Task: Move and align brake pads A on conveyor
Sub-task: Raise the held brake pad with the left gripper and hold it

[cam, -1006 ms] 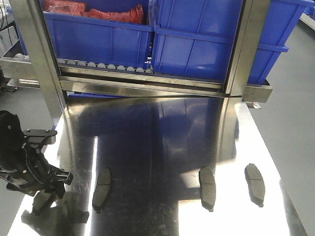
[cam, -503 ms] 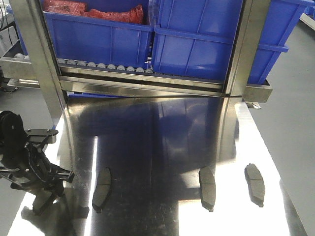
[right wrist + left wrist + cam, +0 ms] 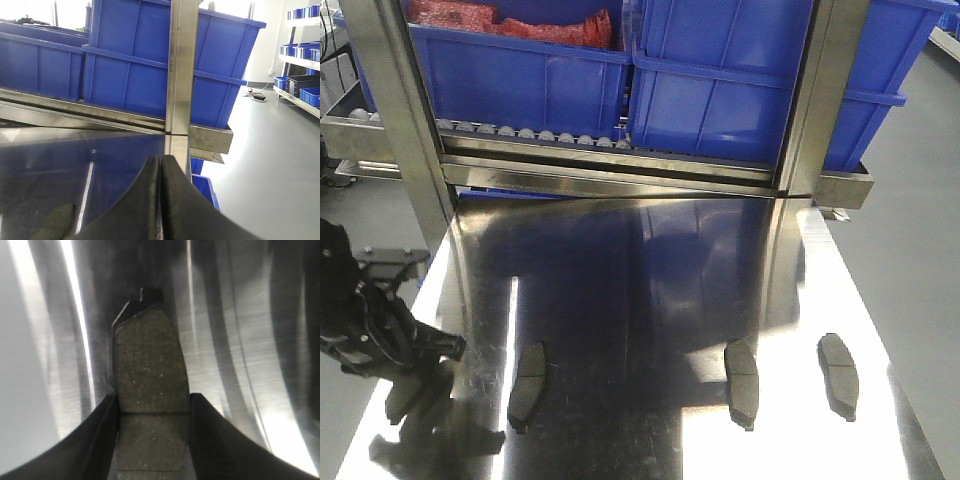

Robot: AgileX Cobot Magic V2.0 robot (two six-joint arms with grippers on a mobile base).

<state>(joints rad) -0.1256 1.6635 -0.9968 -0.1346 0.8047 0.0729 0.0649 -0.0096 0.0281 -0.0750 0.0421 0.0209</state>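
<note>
The left gripper (image 3: 154, 399), low at the left of the front view, has its black fingers (image 3: 95, 440) clamped on the long edges of the gripped pad (image 3: 150, 360). This sits over the shiny steel tabletop (image 3: 650, 270). Three more pads lie along the lower frame: the left pad (image 3: 527, 385), middle pad (image 3: 741, 382) and right pad (image 3: 839, 373). The right gripper (image 3: 161, 165) is pinched closed on nothing, facing the blue bins (image 3: 150, 65).

brake pad (image 3: 147, 355) snug between left gripper (image 3: 154, 399) fingers (image 3: 95, 440), shiny steel tabletop (image 3: 235, 355) behind
</note>
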